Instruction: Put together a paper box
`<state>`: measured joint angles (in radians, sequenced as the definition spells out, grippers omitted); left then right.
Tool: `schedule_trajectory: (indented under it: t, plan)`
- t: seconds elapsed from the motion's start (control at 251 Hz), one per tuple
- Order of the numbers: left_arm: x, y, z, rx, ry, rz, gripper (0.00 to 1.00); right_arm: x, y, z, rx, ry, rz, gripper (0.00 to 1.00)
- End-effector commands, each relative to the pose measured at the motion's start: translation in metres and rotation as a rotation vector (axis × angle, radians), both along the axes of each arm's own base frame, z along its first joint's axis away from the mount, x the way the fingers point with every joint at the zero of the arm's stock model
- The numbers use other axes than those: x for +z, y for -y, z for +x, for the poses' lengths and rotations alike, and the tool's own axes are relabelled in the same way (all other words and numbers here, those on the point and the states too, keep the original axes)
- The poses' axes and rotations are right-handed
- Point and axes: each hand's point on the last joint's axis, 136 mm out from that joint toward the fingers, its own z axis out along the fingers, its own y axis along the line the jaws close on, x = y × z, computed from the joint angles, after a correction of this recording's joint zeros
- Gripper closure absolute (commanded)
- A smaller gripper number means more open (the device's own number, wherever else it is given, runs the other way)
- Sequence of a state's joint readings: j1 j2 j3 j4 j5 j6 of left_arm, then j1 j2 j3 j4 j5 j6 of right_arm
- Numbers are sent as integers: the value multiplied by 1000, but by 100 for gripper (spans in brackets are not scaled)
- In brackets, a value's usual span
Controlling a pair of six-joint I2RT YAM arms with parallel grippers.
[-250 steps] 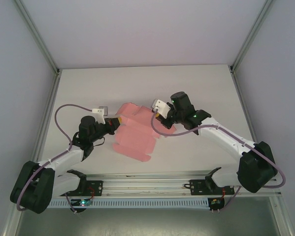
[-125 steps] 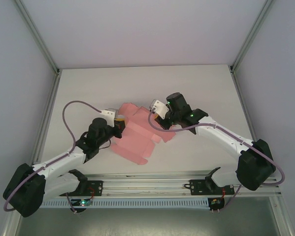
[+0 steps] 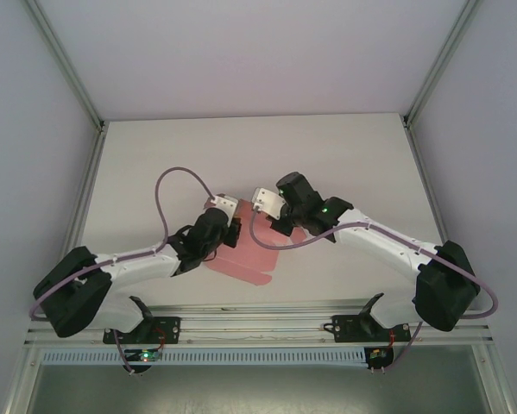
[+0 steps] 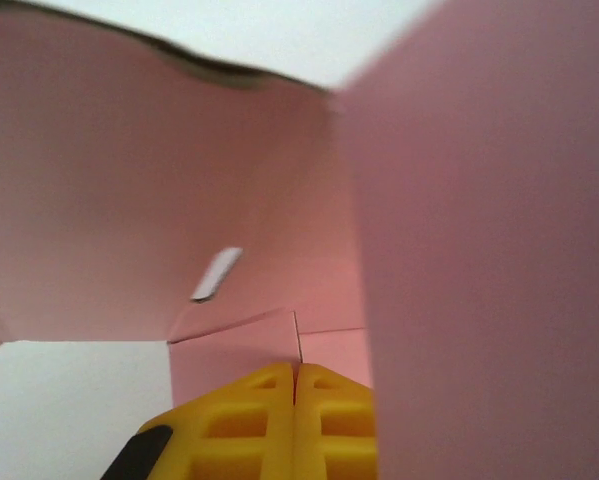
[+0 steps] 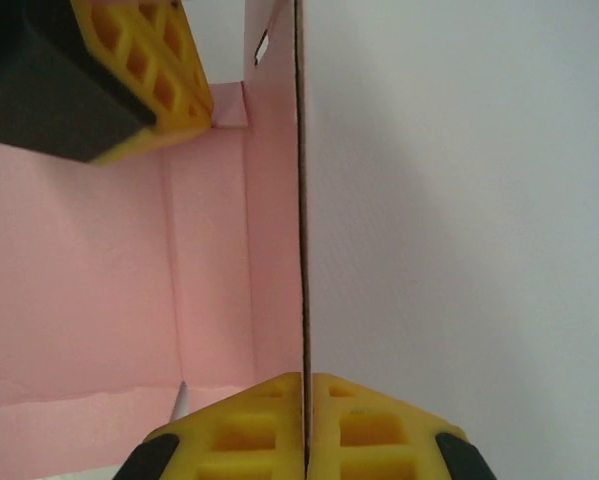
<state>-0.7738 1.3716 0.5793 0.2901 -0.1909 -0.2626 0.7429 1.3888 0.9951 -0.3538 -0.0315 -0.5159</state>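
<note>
The paper box lies part-folded on the white surface, about midway across and toward the near edge, with some of its walls raised. The right jaws are clenched on the edge of one raised wall. The right wrist view shows that wall edge-on and upright, running straight out from where the jaws meet. The left jaws are pressed tight together well above the floor of the box; whether any card is pinched between them I cannot tell. The step in hand looks like squaring up the walls so that a tab can go into the slot in the wall ahead of the left jaws. To do it well, the right jaws should hold their wall plumb without tugging, since thin card buckles easily. The left jaws should press along the crease rather than across it, with the floor flat. Go slowly: a twist from either side could skew the corner or tear the fold.
</note>
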Motion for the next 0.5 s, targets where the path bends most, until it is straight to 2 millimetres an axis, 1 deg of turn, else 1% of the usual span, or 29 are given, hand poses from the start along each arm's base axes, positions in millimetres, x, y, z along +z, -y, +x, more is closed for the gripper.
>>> schedule_trajectory:
  t: [0.0, 0.068, 0.148, 0.275, 0.311, 0.343, 0.347, 0.367, 0.415, 0.467, 0.495]
  plan:
    - [13, 35, -6, -91, 66, 15, 100, 17, -23, 6, 40, 95, 45, 100]
    - [9, 41, -6, -91, 75, 30, 100, 14, -24, 4, 49, 122, 12, 100]
    - [5, 43, -4, -57, 71, 31, 100, 11, -25, 2, 51, 148, -15, 100]
    - [6, 44, -2, -35, 66, 1, 100, 13, -17, 10, 0, 175, -42, 100]
    - [5, 41, -2, -19, 66, -3, 100, 11, -15, 12, -8, 182, -56, 100]
    - [6, 39, -2, -3, 66, -8, 97, 10, -13, 13, -13, 188, -66, 100]
    - [6, 39, -2, -3, 65, -7, 97, 13, -14, 14, -13, 193, -62, 100]
    - [6, 37, -2, 2, 64, -6, 96, 8, -12, 13, -14, 190, -75, 100]
    - [6, 34, -3, 15, 60, -10, 91, 5, -10, 13, -13, 194, -89, 100]
    - [7, 29, -5, 26, 57, -10, 89, 2, -7, 14, -11, 202, -109, 100]
    - [7, 27, -7, 30, 57, -11, 84, 0, -5, 15, -11, 209, -123, 100]
